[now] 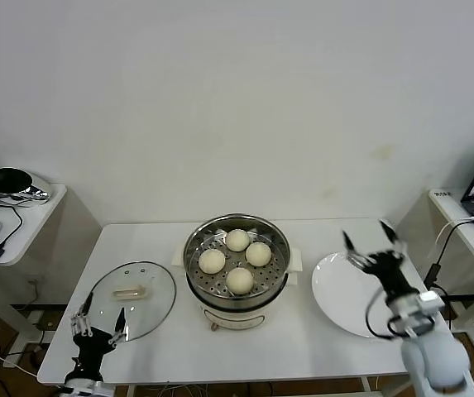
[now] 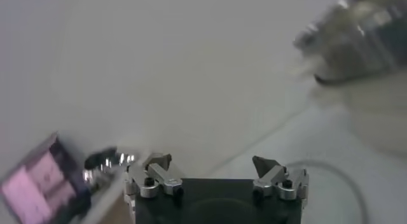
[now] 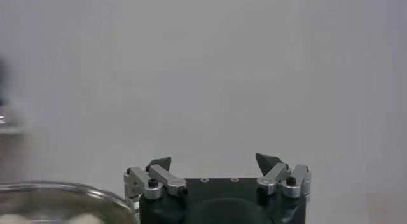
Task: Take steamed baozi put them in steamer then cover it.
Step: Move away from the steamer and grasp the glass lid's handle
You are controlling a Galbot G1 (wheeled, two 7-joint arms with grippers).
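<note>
The four buns (image 1: 237,259) sit in the open steamer (image 1: 237,269). The lid (image 1: 131,299) lies flat to its left, handle (image 1: 131,291) long axis running left-right. Both the left gripper (image 1: 98,324) and the right gripper (image 1: 373,237) are wide, empty.

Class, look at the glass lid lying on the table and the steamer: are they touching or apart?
Apart. The head view shows bare white table between the cover and the steamer.
</note>
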